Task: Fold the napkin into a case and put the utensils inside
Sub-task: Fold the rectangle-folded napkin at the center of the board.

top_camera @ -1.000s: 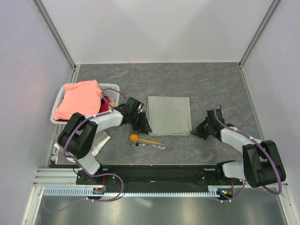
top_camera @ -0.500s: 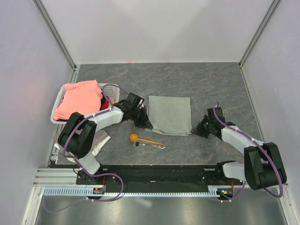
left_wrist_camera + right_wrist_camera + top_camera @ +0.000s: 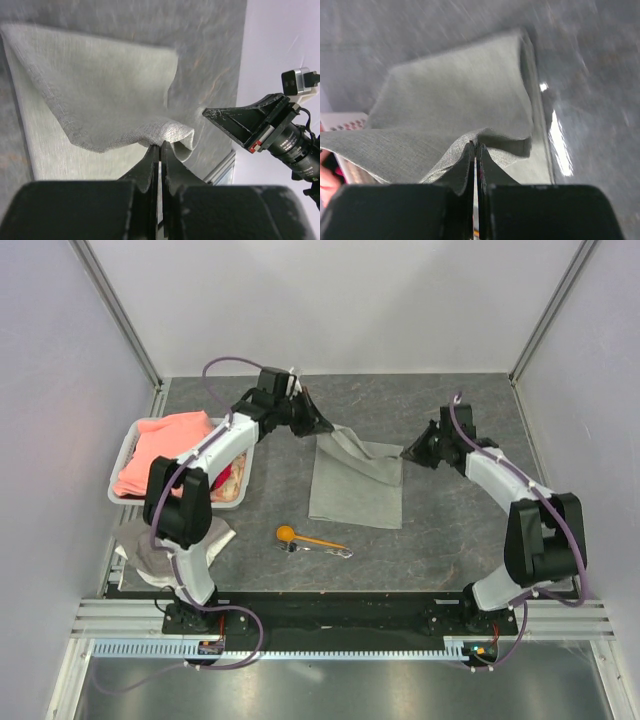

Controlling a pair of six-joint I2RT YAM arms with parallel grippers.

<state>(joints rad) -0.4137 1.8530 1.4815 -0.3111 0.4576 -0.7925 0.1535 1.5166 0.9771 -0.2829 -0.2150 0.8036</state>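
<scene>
— At the napkin's far corners, what grips?
— Left gripper is clamped on the far-left corner and right gripper on the far-right. That edge is raised and only the lower layer lies flat.
— Utensils?
— Spoon and fork lie together, just near-left of the napkin.

Napkin upper layer's near edge now far back (aloft)

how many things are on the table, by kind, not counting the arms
cloths: 3 (grey napkin, pink cloth, whitish rag)
utensils: 2 (orange spoon, metal fork)
baskets: 1 (white basket)
total: 6
</scene>
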